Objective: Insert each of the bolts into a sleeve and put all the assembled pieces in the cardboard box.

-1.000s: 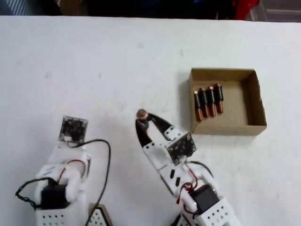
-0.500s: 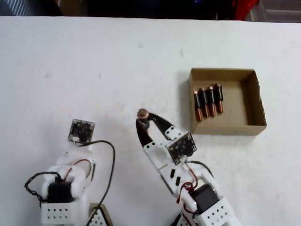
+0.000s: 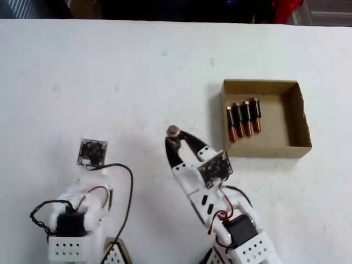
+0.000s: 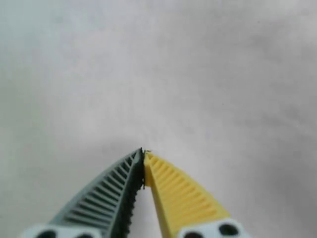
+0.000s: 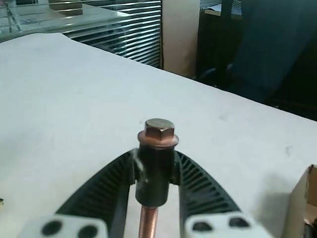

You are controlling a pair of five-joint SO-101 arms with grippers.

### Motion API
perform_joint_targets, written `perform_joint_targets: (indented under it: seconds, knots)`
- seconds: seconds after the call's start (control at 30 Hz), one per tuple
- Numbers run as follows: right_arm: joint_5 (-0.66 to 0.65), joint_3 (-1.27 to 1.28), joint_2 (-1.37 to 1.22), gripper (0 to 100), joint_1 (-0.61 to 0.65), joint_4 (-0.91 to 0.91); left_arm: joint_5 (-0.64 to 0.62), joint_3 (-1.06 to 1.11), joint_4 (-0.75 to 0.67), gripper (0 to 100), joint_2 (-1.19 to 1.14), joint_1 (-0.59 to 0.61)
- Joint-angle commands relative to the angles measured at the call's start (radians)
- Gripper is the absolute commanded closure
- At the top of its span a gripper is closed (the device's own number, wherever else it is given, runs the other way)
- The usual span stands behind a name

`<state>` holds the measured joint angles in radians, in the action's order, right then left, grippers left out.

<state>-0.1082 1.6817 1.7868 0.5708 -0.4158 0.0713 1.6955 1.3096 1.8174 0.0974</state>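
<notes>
Pinched upright between right gripper fingers: one sleeved bolt, hex head up. Lying parallel in cardboard box: four more sleeved bolts. Left gripper fingers together, empty.

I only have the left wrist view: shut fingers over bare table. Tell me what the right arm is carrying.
Observer: The right gripper is shut on an assembled piece, a dark sleeve with a copper bolt through it, hex head up.
Operator: Report the box.
Observer: The cardboard box lies just beyond the right gripper on the side away from your arm. Four finished pieces lie side by side in it, against the wall nearest the gripper.
Operator: Place my arm for me.
Observer: In the high view, the left gripper hangs over bare table beside the right arm, far from the box.
</notes>
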Motion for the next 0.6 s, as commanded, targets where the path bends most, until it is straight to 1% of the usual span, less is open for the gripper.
perform_joint_targets:
  seconds: [0.0,0.07,0.2,0.3,0.4,0.47,0.57]
  knots:
    - [-0.012,-0.071,0.013,98.2,-0.073,-0.061,-0.014,-0.003,-0.028,98,0.004,-0.085]
    - [-0.014,-0.13,0.012,98.2,-0.105,-0.143,-0.014,-0.003,-0.028,98,0.004,-0.096]
    - [-0.014,-0.275,0.008,98.2,-0.182,-0.305,-0.014,-0.003,-0.028,98,0.004,-0.05]
    - [-0.015,-0.382,0.007,98.2,-0.223,-0.361,-0.014,-0.003,-0.028,98,0.004,-0.044]
    - [-0.083,-0.483,-0.001,98.2,-0.254,-0.403,-0.014,-0.003,-0.028,98,0.004,-0.045]
    - [-0.11,-0.548,-0.044,98.2,-0.289,-0.424,-0.014,-0.003,-0.028,98,0.004,-0.045]
    - [-0.138,-0.641,-0.174,98.2,-0.364,-0.432,-0.008,-0.003,-0.028,98,0.004,-0.041]
